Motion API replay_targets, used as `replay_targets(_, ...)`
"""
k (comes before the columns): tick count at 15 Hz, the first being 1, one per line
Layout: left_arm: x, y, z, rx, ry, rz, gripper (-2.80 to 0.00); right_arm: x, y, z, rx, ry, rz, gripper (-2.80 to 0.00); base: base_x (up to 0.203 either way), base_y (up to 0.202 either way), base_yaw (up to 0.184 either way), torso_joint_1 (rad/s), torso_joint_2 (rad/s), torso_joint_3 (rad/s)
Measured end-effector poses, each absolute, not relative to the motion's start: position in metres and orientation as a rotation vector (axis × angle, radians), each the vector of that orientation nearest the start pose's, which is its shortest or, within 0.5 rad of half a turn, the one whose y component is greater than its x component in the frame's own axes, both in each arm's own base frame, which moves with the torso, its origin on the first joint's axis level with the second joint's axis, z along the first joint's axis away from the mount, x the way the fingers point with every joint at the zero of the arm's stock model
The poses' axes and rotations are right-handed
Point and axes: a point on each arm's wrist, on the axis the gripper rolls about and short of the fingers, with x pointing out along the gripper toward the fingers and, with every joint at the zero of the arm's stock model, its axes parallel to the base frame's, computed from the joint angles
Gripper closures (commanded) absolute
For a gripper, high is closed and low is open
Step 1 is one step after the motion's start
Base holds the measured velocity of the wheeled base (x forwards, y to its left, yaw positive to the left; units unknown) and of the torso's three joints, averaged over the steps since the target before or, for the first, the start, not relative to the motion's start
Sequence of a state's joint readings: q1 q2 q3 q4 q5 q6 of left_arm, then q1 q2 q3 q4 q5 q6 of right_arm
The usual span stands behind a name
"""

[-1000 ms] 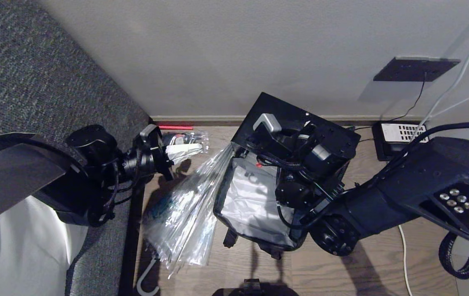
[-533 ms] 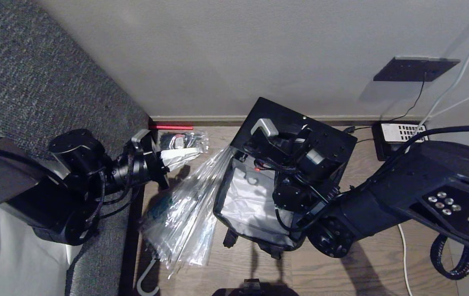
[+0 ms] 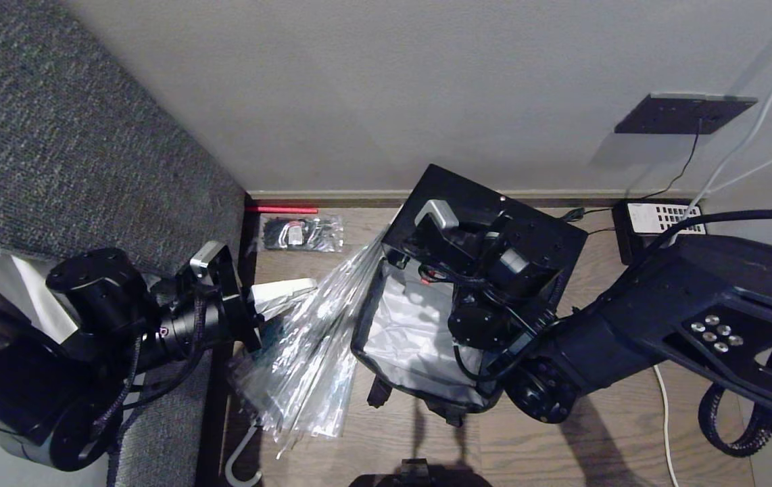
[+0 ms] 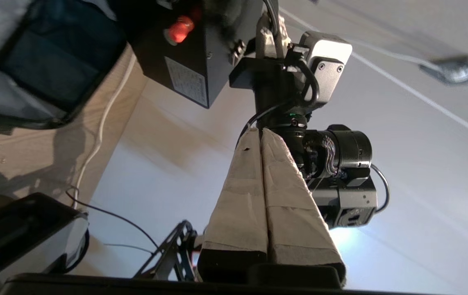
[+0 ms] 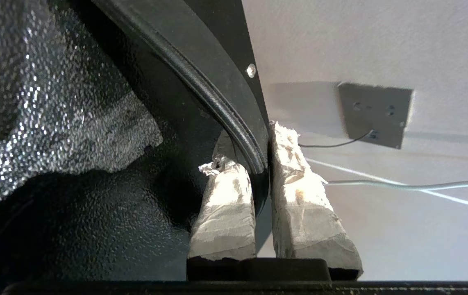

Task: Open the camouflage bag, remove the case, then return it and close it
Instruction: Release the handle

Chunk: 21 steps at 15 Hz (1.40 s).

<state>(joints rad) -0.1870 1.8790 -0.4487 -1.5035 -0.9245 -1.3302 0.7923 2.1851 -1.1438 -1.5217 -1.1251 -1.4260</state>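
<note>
The right gripper [image 5: 260, 180] pinches the raised lid edge of the black-sided, silver-lined camouflage bag [image 3: 413, 331] on the wooden floor; if it slips, the lid may drop shut. The left gripper [image 4: 263, 188] is closed, empty

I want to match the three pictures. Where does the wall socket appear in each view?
Head view: wall socket at upper right, on the wall.
Left wrist view: socket near the upper right edge.
Right wrist view: socket at upper right, beside the bag lid pinched by the right gripper.
Shared landmark: the white cable running along the wall past the socket.
</note>
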Motion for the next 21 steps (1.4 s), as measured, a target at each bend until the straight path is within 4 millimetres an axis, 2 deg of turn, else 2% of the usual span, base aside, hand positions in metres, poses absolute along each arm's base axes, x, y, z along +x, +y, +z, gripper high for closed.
replay_targets(9, 0.261, -0.067, 0.133, -1.159, 0.657, -0.956, 0.0, 0.312, 0.261, 0.172, -1.012, 0.037, -0.491, 0.0, 0.0, 0.0, 0.0, 0.0, 0.0, 0.0)
replay_targets(15, 0.255, -0.066, 0.13, -1.084, 0.624, -0.965, 0.0, 0.318, 0.253, 0.172, -1.014, 0.05, -0.514, 0.0, 0.0, 0.0, 0.0, 0.0, 0.0, 0.0)
replay_targets(21, 0.24, -0.063, 0.142, -0.998, 0.541, -1.0, 0.0, 0.32, 0.252, 0.173, -1.012, 0.051, -0.519, 0.0, 0.0, 0.0, 0.0, 0.0, 0.0, 0.0)
